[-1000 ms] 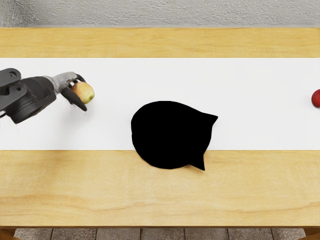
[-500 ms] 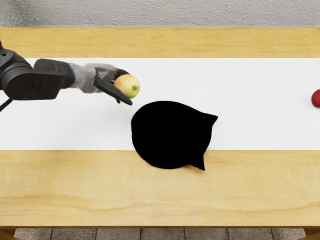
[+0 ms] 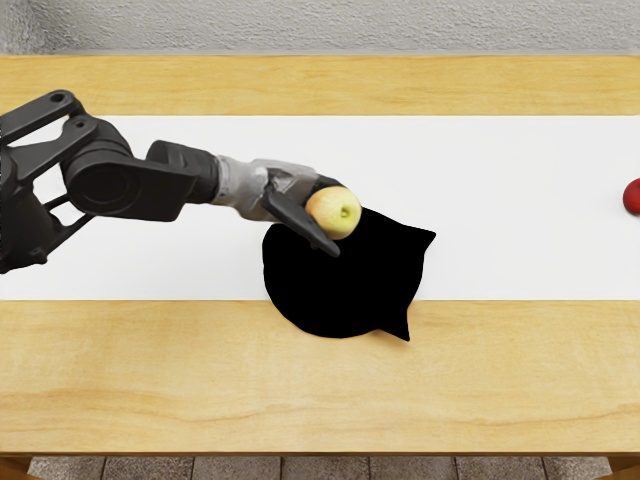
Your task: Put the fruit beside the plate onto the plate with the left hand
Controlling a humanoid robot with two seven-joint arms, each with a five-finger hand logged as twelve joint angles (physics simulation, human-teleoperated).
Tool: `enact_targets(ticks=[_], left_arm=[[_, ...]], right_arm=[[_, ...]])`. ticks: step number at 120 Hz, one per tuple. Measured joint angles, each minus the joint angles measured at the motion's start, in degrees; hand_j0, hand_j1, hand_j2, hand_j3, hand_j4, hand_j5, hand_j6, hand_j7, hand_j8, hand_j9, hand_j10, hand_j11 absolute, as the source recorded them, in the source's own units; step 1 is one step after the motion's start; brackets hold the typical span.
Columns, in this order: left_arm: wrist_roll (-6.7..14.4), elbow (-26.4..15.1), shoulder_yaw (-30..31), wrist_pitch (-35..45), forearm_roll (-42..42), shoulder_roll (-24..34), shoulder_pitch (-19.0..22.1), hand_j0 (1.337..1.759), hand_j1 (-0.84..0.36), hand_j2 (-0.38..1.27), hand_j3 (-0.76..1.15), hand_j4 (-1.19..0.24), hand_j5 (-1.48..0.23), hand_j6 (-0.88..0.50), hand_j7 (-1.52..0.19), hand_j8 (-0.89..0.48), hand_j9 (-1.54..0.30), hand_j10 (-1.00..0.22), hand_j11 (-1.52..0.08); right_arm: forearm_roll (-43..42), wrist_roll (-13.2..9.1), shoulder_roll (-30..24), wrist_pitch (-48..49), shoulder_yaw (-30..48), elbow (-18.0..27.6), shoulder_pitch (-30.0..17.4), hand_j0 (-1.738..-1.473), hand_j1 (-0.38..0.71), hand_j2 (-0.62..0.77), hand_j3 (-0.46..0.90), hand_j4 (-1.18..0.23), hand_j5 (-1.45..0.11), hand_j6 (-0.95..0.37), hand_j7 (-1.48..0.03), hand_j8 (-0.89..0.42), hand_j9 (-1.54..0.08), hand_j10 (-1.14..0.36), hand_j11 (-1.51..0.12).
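**Item 1.** Grey-and-black five-finger left hand [image 3: 288, 200] on a dark jointed arm entering from the left edge. State: fingers [image 3: 318, 238] curled around item 2, with 1 dark finger showing beneath the fruit; the grasp is closed on it.

**Item 2.** Round yellow-green apple with a red blush [image 3: 335, 211]. Location: in the left hand, overlapping the upper-left rim of item 3 in this view. Its height above the plate cannot be told from 1 view.

**Item 3.** Flat black plate with 2 pointed corners on its right side [image 3: 350, 285]. Location: mid-table, lying mostly on item 4, with its lower part over bare wood.

**Item 4.** Long white cloth strip [image 3: 500, 200] across the light wooden table [image 3: 320, 380].

**Item 5.** Small red fruit [image 3: 632, 197] at the far right edge, partly cut off and well apart from the plate.

**Right hand:** not in view.

**Handling note (judgement).** The step in hand is carrying and placing: the fruit is gripped but not yet released.
- The apple sits only at the rim. The plate shows no raised lip and a round fruit will likely roll, so it should go further toward the plate's middle.
- Lower it until the apple bears on the plate before loosening.
- Open the fingers slowly.
- Draw the under-finger out leftward without nudging the fruit.
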Motion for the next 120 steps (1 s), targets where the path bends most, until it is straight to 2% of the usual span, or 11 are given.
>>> enact_targets(ticks=[45,51,61,72,78,79,84,98,106,115,120], left_arm=[[-0.05,4.55,0.23,0.13,-0.07,-4.73,3.16,1.637,-0.34,0.1,0.0,-0.23,-1.07,-0.21,-1.12,-0.52,-1.15,-0.76,-1.16],[-0.06,4.89,0.29,0.01,0.05,-5.08,3.44,1.64,-0.28,0.09,0.0,-0.24,-0.96,-0.24,-0.99,-0.49,-1.01,-0.68,-1.02],[-0.06,5.24,0.5,-0.13,0.23,-5.07,5.24,1.646,-0.08,0.06,0.0,-0.16,-0.65,-0.16,-0.67,-0.33,-0.68,-0.46,-0.69],[-0.05,5.41,0.63,-0.27,0.34,-4.27,5.87,1.651,0.07,0.04,0.0,-0.1,-0.42,-0.07,-0.43,-0.13,-0.44,-0.29,-0.45],[-0.08,5.45,0.63,-0.22,0.21,-4.03,6.06,1.652,0.13,0.03,0.0,-0.08,-0.34,-0.05,-0.35,-0.1,-0.35,-0.32,-0.34],[-0.16,5.47,0.68,-0.27,0.28,-4.02,6.04,1.652,0.14,0.03,0.0,-0.08,-0.33,-0.05,-0.34,-0.1,-0.35,-0.29,-0.51],[-0.12,5.48,0.65,-0.29,0.32,-4.15,5.99,1.653,0.17,0.03,0.0,-0.07,-0.27,-0.04,-0.28,-0.08,-0.28,-0.27,-0.5],[-0.08,5.38,0.44,-0.44,0.32,-3.64,4.26,1.655,0.24,0.02,0.0,-0.04,-0.16,-0.03,-0.16,-0.05,-0.17,-0.16,-0.29],[-0.07,5.33,-0.13,-0.54,0.27,-0.79,1.91,1.656,0.27,0.01,0.0,-0.03,-0.12,-0.02,-0.12,-0.04,-0.12,-0.12,-0.21],[-0.06,5.2,-0.82,-0.68,-0.07,4.24,-3.66,1.657,0.29,0.01,0.0,-0.03,-0.08,-0.02,-0.09,-0.03,-0.09,-0.08,-0.15],[-0.06,5.11,-2.08,-0.76,-0.29,6.7,-4.19,1.657,0.3,0.01,0.0,-0.02,-0.07,-0.02,-0.07,-0.02,-0.07,-0.07,-0.12]], right_arm=[[0.0,0.0,0.0,0.0,0.0,0.0,0.0,-1.658,-0.32,0.0,0.0,-0.02,-0.03,-0.02,-0.03,-0.02,-0.03,-0.02,-0.03],[0.0,0.0,0.0,0.0,0.0,0.0,0.0,-1.658,-0.32,0.0,0.0,-0.02,-0.03,-0.02,-0.03,-0.02,-0.03,-0.02,-0.03],[0.0,0.0,0.0,0.0,0.0,0.0,0.0,-1.658,-0.32,0.0,0.0,-0.02,-0.03,-0.02,-0.03,-0.02,-0.03,-0.02,-0.03],[0.0,0.0,0.0,0.0,0.0,0.0,0.0,-1.658,-0.32,0.0,0.0,-0.02,-0.03,-0.02,-0.03,-0.02,-0.03,-0.02,-0.03],[-0.01,0.0,0.0,0.0,0.0,0.0,0.0,-1.658,-0.32,0.0,0.0,-0.02,-0.03,-0.02,-0.03,-0.02,-0.03,-0.02,-0.03],[-0.01,0.0,0.0,0.0,0.0,0.0,0.0,-1.658,-0.32,0.0,0.0,-0.02,-0.03,-0.02,-0.03,-0.02,-0.03,-0.02,-0.03],[-0.03,0.0,0.0,0.0,0.0,0.0,0.0,-1.658,-0.32,0.0,0.0,-0.02,-0.03,-0.02,-0.03,-0.02,-0.03,-0.02,-0.03],[-0.01,0.0,0.0,0.0,0.0,0.0,0.0,-1.658,-0.32,0.0,0.0,-0.02,-0.03,-0.02,-0.03,-0.02,-0.03,-0.02,-0.03],[0.0,0.0,0.0,0.0,0.0,0.0,0.0,-1.658,-0.32,0.0,0.0,-0.02,-0.03,-0.02,-0.03,-0.02,-0.03,-0.02,-0.03],[0.0,0.0,0.0,0.0,0.0,0.01,0.0,-1.658,-0.32,0.0,0.0,-0.02,-0.03,-0.02,-0.03,-0.02,-0.03,-0.02,-0.03],[-0.02,0.0,0.0,0.0,0.0,0.0,0.0,-1.658,-0.32,0.0,0.0,-0.02,-0.03,-0.02,-0.03,-0.02,-0.03,-0.02,-0.03]])
